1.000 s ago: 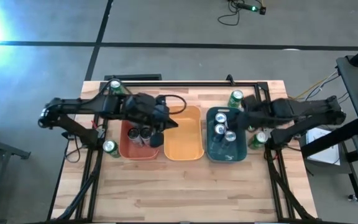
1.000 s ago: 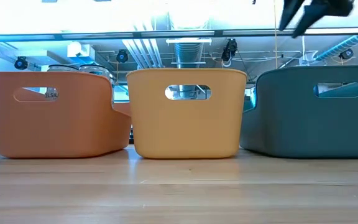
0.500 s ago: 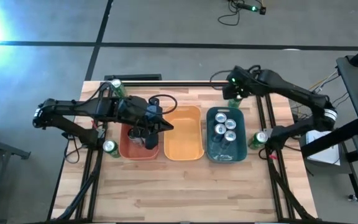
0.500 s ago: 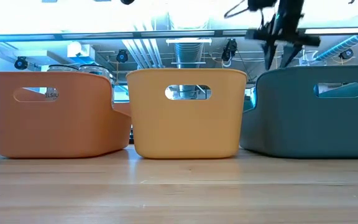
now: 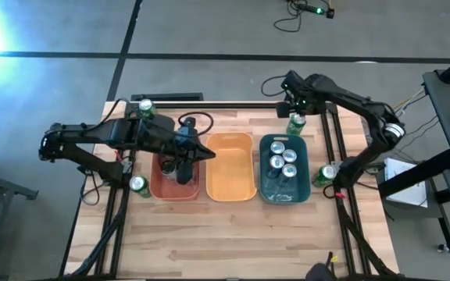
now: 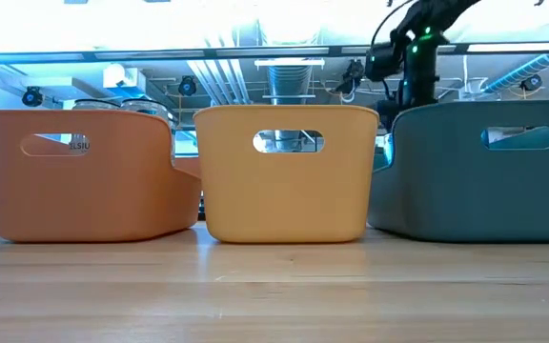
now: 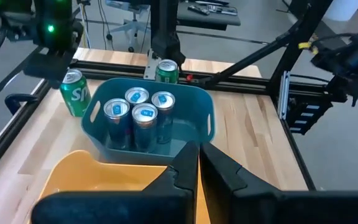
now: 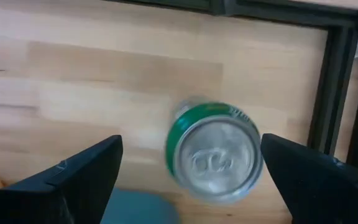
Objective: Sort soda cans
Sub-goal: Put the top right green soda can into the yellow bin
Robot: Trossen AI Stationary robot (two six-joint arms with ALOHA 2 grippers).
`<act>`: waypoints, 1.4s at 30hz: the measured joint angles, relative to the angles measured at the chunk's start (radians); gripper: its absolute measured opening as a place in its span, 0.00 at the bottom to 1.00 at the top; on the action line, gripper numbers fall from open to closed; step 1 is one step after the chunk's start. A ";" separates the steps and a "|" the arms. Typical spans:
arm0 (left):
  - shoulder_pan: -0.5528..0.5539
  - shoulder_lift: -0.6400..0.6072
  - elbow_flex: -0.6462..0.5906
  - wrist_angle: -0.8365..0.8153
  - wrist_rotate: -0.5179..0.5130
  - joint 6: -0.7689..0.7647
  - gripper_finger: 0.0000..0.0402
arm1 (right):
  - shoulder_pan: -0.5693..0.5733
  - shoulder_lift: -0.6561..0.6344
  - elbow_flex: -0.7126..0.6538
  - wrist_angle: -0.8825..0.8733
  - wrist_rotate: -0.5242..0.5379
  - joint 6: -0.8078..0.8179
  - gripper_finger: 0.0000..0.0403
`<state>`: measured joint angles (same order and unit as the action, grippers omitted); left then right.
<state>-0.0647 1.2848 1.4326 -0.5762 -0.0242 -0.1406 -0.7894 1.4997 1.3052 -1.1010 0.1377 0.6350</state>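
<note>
Right arm has swung further back and now hangs over the green can (image 5: 295,123) standing just behind the teal bin (image 5: 269,191), while the left arm has slid a little so its gripper (image 5: 182,170) hovers high above the red and orange bins. Between them the orange bin (image 5: 230,181) looks bare, and the teal one holds four silver-blue cans (image 7: 135,107). Three more green cans stand outside the bins: one (image 5: 145,107) at the back left, one (image 5: 138,184) left of the red bin, one (image 5: 325,173) right of the teal. From its wrist, the right gripper (image 8: 191,171) is spread wide with the can top off-centre between the fingers, so I'd worry a finger clips the rim and topples it toward the rail (image 8: 334,87). The left fingers (image 7: 185,171) sit nearly closed, holding nothing I can see; up there, they are clear of the dark cans in the red bin.
</note>
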 joint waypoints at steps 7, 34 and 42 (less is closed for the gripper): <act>0.001 0.003 0.000 0.001 -0.041 -0.005 0.00 | -0.056 0.065 0.000 0.000 -0.012 -0.009 0.94; 0.000 0.006 0.000 0.007 -0.097 -0.035 0.00 | -0.084 0.087 -0.086 0.018 -0.120 -0.059 0.78; 0.000 0.006 0.000 0.000 -0.097 -0.012 0.00 | -0.052 0.024 0.006 0.017 -0.108 -0.091 0.75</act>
<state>-0.0647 1.2911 1.4326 -0.5765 -0.1211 -0.1523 -0.8410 1.5239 1.3116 -1.0836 0.0299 0.5442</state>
